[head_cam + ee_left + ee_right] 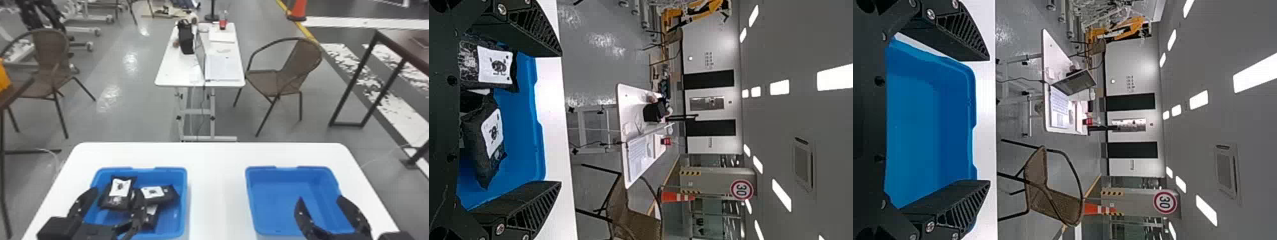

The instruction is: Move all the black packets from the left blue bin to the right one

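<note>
On the white table [217, 178], the left blue bin [184, 198] has the packets; the right blue bin [277, 191] is for receiving them. The left gripper [115, 191] is above the left bin with its fingers wide apart, holding nothing. The right gripper [319, 198], also wide, is at the right bin. I would take first the left packet [118, 194], centring the fingers over it, lowering them straight, then closing gently, because the pouch may be soft. The right packet [162, 194] partly covers the near packet [151, 220], so this lower one should wait.
</note>
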Action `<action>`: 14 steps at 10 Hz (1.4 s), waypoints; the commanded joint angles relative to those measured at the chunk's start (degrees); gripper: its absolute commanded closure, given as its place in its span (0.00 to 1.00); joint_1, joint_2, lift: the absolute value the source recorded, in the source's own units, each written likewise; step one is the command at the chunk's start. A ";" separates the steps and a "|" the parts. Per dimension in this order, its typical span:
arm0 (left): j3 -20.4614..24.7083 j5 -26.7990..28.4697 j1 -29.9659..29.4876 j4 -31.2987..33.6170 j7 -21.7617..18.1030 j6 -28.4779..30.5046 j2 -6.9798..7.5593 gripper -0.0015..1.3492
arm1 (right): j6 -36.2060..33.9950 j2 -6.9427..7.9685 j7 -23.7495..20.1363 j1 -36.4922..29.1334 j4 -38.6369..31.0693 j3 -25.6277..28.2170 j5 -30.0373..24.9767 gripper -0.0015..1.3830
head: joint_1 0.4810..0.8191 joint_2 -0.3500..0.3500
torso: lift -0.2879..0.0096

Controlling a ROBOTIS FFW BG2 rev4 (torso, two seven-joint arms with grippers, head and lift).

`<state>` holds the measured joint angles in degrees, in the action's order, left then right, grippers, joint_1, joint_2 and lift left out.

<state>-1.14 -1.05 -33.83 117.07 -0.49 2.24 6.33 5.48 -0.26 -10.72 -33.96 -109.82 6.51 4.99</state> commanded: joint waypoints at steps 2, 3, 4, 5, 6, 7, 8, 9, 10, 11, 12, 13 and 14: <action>0.18 0.09 0.17 0.00 -0.56 0.48 0.00 0.09 | 0.05 0.32 -0.44 0.47 0.57 -0.01 0.37 0.10 | 0.63 0.44 | 0.97; 0.35 0.09 0.26 0.00 -1.00 0.74 0.00 0.09 | -0.03 0.32 -0.53 0.56 0.57 -0.01 0.37 0.10 | 0.63 0.44 | 0.97; 0.44 0.09 0.26 0.00 -1.09 0.83 0.00 0.09 | -0.12 0.32 -0.53 0.56 0.57 -0.01 0.37 0.10 | 0.63 0.44 | 0.97; 0.44 0.09 0.26 0.00 -1.18 1.01 -0.09 0.09 | -0.21 0.32 -0.70 0.65 0.66 -0.01 0.46 0.10 | 0.63 0.44 | 0.97; 0.35 0.17 0.26 0.00 -1.18 1.10 -0.17 0.09 | -0.30 0.32 -0.79 0.65 0.75 -0.01 0.46 0.11 | 0.63 0.44 | 0.97; 0.35 0.17 0.26 0.00 -1.18 1.10 -0.35 0.09 | -0.30 0.32 -0.79 0.65 0.75 -0.10 0.46 0.11 | 0.63 0.45 | 0.97; 0.35 0.26 0.26 0.00 -1.26 1.27 -0.35 0.09 | -0.30 0.32 -0.79 0.74 0.83 -0.10 0.55 0.11 | 0.63 0.44 | 0.97; 0.44 0.52 0.26 0.00 -1.35 1.80 -0.35 0.09 | -0.30 0.32 -0.88 0.74 1.01 -0.10 0.81 0.11 | 0.63 0.44 | 0.97; 0.97 0.88 0.70 -0.09 -1.53 2.68 -0.35 0.09 | -0.30 0.32 -0.88 0.74 1.01 -0.27 0.90 0.11 | 0.63 0.44 | 0.97; 2.37 1.67 1.93 -0.62 -2.93 4.08 -0.44 0.09 | -0.38 0.32 -0.88 0.74 1.10 -0.36 0.99 0.11 | 0.63 0.45 | 0.97; 4.57 4.66 4.39 -0.88 -7.15 6.98 -0.88 0.09 | -0.74 0.32 -0.88 0.91 1.18 -0.54 1.08 0.11 | 0.63 0.46 | 0.97; 6.94 7.64 7.38 -1.41 -13.04 11.20 -1.93 0.09 | -0.82 0.32 -0.97 1.09 1.36 -0.80 1.25 0.11 | 0.63 0.48 | 0.97; 9.32 9.67 10.72 -3.69 -18.67 13.75 -3.51 0.09 | -1.09 0.32 -0.97 1.53 1.71 -1.24 1.60 0.11 | 0.63 0.48 | 0.97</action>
<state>6.87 7.44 -24.86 114.44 -19.06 14.42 3.64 4.51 -0.26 -11.68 -32.67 -108.24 5.47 6.37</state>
